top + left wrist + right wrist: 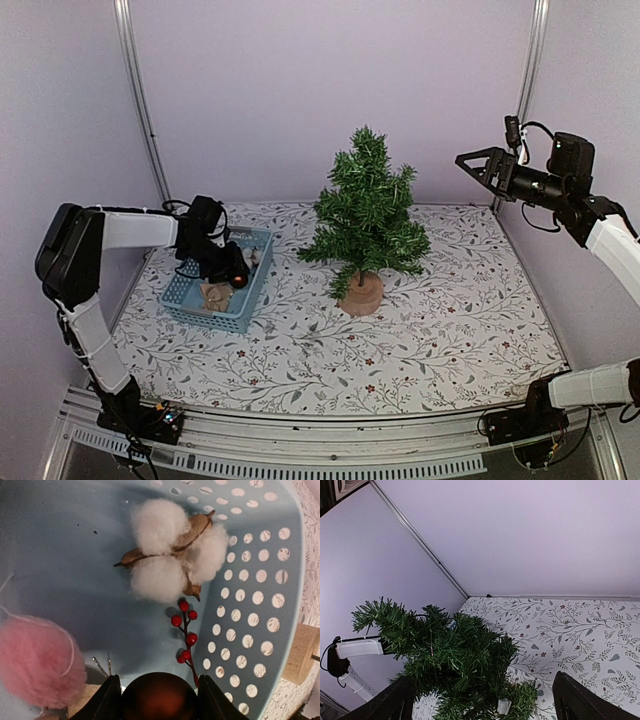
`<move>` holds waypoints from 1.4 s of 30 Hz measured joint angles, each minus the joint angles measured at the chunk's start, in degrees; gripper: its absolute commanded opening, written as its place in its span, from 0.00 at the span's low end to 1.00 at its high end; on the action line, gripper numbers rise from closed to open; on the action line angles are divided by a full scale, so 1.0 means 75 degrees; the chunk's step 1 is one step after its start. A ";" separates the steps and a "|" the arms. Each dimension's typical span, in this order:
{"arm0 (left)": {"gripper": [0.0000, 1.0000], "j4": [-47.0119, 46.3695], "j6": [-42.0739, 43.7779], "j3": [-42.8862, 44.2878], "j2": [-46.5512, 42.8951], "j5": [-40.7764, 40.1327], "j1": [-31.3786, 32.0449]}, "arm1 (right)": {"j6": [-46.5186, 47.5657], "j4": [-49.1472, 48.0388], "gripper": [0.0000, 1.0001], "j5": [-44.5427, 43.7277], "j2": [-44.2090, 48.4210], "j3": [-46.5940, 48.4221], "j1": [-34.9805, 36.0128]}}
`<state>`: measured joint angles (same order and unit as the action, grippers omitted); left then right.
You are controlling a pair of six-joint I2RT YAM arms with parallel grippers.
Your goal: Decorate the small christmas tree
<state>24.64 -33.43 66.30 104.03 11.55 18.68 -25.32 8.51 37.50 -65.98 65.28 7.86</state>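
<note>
Nearest my left wrist lens, the left gripper (157,702) is clamped on a dark red ball (157,692) inside the blue basket (260,595). A cotton boll (172,552) lies at 12 o'clock, a berry sprig (185,635) between them, and a pink pom-pom (37,662) at 9. My top view alone shows the small christmas tree (365,215) whole, upright mid-table, with the basket at its 9 o'clock. The right gripper (478,165), jaws wide apart, hangs at 2. Floral cloth (450,320); lilac walls (300,90).
</note>
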 measured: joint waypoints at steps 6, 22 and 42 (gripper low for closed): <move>0.71 -0.0090 -0.0085 0.0323 0.0318 -0.0114 -0.0149 | -0.0041 0.0006 0.99 0.0052 0.0020 -0.0015 0.0000; 0.66 0.1743 0.3462 0.2667 0.0679 -0.0565 -0.0370 | 0.0006 0.0076 0.99 0.0044 0.0087 -0.0015 -0.0003; 0.63 0.2987 0.5563 0.3383 0.2087 -0.0434 0.0154 | 0.0009 0.0076 0.99 0.0047 -0.0003 -0.0012 -0.0003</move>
<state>47.05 8.29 91.68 119.68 8.29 19.84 -25.26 9.08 37.85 -66.00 65.19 7.84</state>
